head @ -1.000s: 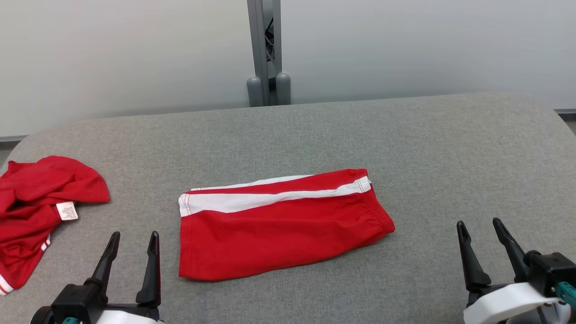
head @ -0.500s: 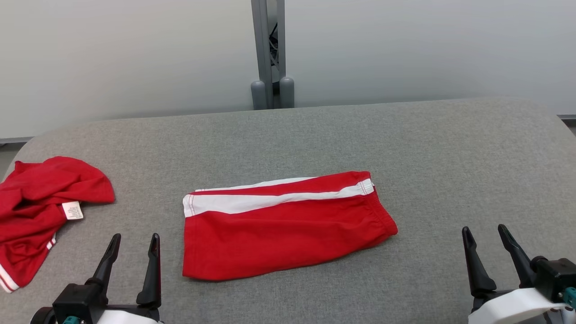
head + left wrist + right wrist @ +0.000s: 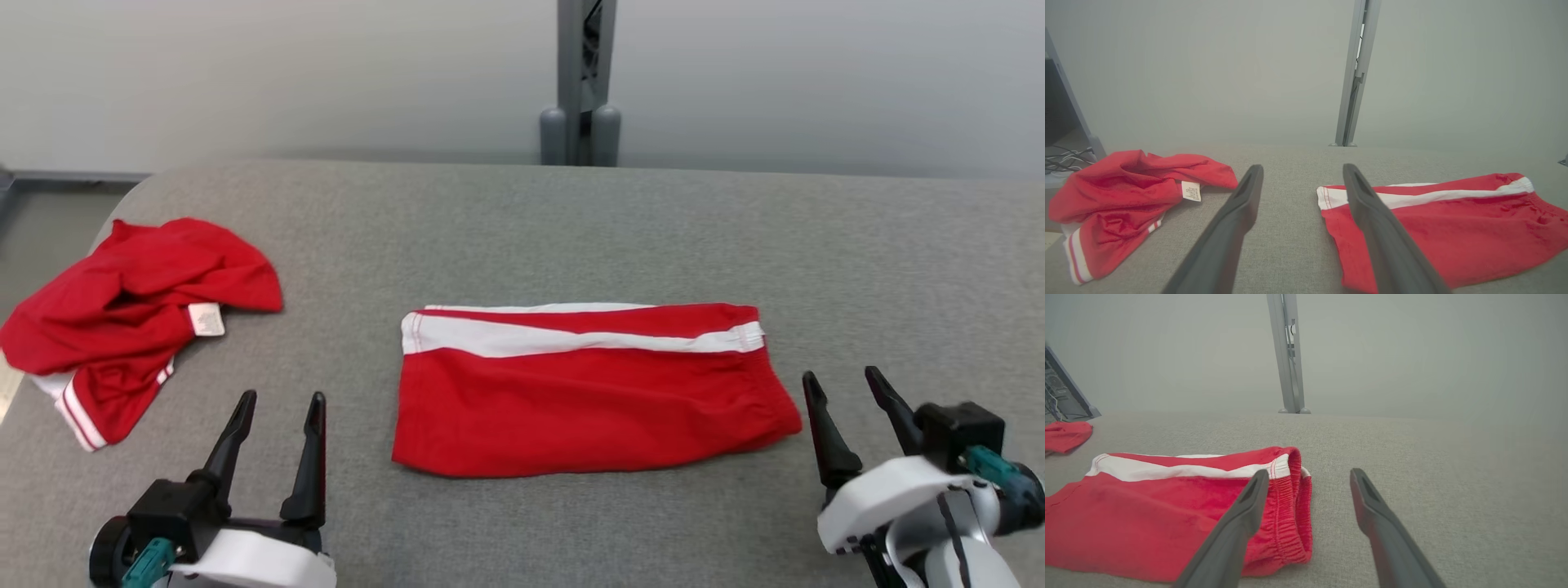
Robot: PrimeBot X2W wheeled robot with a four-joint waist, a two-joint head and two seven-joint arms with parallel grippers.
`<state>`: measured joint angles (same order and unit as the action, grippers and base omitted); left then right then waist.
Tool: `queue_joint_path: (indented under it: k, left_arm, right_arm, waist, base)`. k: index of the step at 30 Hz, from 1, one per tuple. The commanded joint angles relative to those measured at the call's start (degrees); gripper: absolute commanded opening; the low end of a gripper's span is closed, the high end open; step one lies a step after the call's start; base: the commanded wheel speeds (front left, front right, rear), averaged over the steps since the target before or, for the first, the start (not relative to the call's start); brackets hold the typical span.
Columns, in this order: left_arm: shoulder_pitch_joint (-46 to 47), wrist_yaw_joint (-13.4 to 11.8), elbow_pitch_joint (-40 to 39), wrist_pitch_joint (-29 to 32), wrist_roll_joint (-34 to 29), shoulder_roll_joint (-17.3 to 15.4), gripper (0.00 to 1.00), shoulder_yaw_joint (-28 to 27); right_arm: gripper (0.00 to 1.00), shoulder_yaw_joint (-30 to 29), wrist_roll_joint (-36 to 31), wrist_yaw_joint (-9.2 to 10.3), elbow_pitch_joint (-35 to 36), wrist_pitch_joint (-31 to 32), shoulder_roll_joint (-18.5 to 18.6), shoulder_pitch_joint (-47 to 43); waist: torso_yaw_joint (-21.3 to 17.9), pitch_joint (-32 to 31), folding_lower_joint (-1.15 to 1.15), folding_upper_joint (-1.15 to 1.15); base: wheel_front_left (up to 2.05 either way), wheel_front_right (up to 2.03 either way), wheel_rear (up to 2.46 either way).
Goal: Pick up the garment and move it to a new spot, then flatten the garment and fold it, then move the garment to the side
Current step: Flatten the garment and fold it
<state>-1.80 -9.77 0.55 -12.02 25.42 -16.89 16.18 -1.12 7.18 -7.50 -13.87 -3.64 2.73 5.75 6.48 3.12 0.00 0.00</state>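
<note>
Red shorts (image 3: 588,408) with a white side stripe lie folded flat in the middle of the grey padded table (image 3: 522,220); they show too in the left wrist view (image 3: 1453,232) and the right wrist view (image 3: 1147,514). A second red garment (image 3: 139,302) lies crumpled at the table's left end, its white label up (image 3: 1126,192). My left gripper (image 3: 281,398) is open above bare table, left of the shorts' hem (image 3: 1302,167). My right gripper (image 3: 841,376) is open beside the elastic waistband, its left finger over that edge (image 3: 1309,472). Neither holds anything.
A grey metal post (image 3: 581,82) stands behind the table against a pale wall. The table's rounded left edge (image 3: 106,220) drops to the floor just past the crumpled garment. Dark equipment with cables (image 3: 1061,151) sits off that side. Bare table stretches to the right (image 3: 1433,457).
The whole head view has shifted right, so the camera has turned left. The right gripper now stands much closer to the shorts' waistband. Both garments lie as before; both grippers stay open.
</note>
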Motion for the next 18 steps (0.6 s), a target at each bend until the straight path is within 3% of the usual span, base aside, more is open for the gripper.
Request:
queue_joint_path:
  k: [1, 9, 18]
  left_arm:
    - [2.1, 0.8, 0.5, -0.4, 0.2, 0.3, 1.0, 0.4]
    - [6.0, 3.2, 3.9, -1.3, 0.0, 1.9, 1.0, 2.5]
    - [8.1, 4.5, 6.0, -2.0, 0.1, 2.9, 1.0, 3.3]
  right_arm:
    - [1.0, 0.4, 0.5, 0.02, -2.8, -0.4, 0.3, 2.8]
    - [1.0, 0.6, 1.3, 0.02, -18.0, -2.3, 0.3, 10.2]
    - [1.0, -1.1, 2.6, 0.03, -29.5, -4.3, 0.3, 13.8]
  waist:
    - [2.3, 2.2, 0.0, 0.0]
    - [5.9, 5.0, 0.0, 0.0]
    - [6.7, 6.5, 0.0, 0.0]
  base:
    - [0.0, 0.0, 0.0]
    - [0.0, 0.0, 0.0]
    - [0.0, 0.0, 0.0]
